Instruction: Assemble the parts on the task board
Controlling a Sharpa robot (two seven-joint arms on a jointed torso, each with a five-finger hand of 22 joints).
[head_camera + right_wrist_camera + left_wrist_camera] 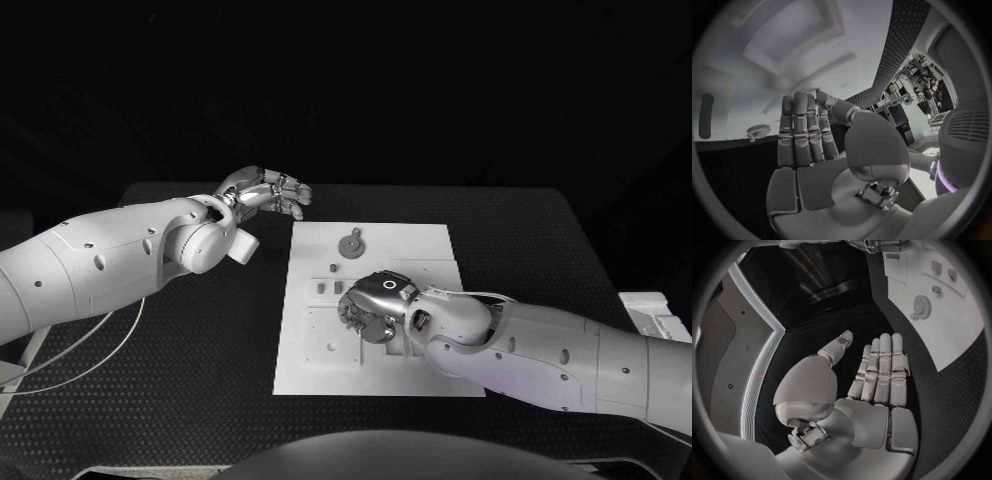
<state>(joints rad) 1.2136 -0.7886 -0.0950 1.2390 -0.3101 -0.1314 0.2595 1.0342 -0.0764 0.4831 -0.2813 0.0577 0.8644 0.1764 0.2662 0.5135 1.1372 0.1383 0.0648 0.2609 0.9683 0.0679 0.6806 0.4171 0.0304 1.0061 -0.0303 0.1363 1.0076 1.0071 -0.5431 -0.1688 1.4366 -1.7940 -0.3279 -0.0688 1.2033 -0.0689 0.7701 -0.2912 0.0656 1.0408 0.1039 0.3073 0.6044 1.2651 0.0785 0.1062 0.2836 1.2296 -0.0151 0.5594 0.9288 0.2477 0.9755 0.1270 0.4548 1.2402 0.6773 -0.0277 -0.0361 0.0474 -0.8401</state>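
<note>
Right now my left hand (270, 192) hangs over the black table (173, 380) just off the far left corner of the task board (418, 375), and from the head camera its fingers look bunched, so I could not call its state from there. The left wrist camera settles it: the palm (873, 405) is flat, the fingers (882, 365) lie straight and side by side, the thumb stands apart, and nothing is in it. My right hand (378, 305) sits low over the middle of the board, palm down, covering the fixtures beneath it, so from above I cannot tell whether it touches anything. Its own wrist camera shows the same flat pose (817, 165), fingers straight and together, but the thumb tip closed in against the fingertips, empty. The board is a long white plate with its long axis running away from me, and its bare near end lies towards my body. On its far half lies the one part I can read clearly, a grey gear (352, 242) with a short stem; in the head view the stem points to the far edge and the round toothed end lies towards me. The left wrist camera shows that gear (922, 305) more plainly, toothed rim and all, lying flat on the white plate, well apart from the left hand. The right wrist camera also catches a small toothed disc (757, 131) beyond the fingertips.
</note>
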